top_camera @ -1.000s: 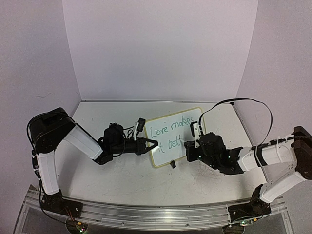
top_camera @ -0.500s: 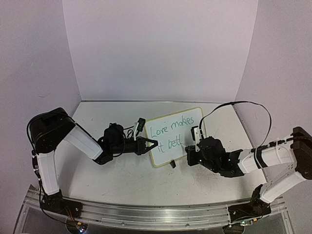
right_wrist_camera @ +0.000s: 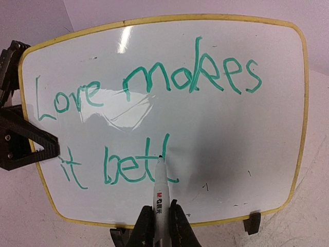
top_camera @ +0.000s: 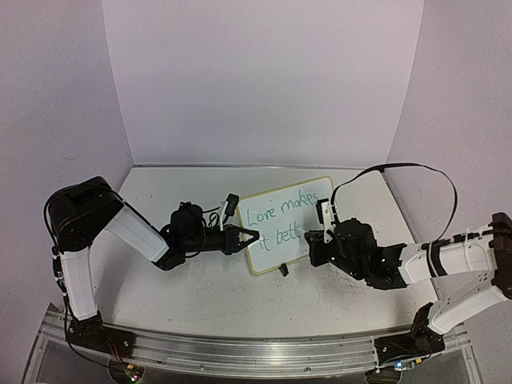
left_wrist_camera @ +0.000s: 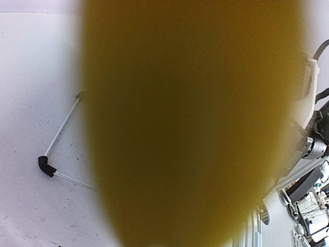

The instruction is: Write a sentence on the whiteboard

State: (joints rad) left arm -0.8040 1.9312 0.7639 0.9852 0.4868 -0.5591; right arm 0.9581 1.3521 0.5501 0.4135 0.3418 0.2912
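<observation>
Top external: whiteboard [top_camera: 288,224] stands mid-surface [top_camera: 200,288] between the arms, leaning back. Its long axis runs left-right with the right end slightly farther, and the written face is toward the arm bases. Left gripper [top_camera: 248,238] has its jaws clenched on the board's left edge. Right gripper [right_wrist_camera: 160,224] has its jaws grasping a marker [right_wrist_camera: 160,190], tip touching the board at the end of "bett", second line. Versus a second ago: another stroke added after "bet", right forearm swung outward, board and left arm unmoved.
</observation>
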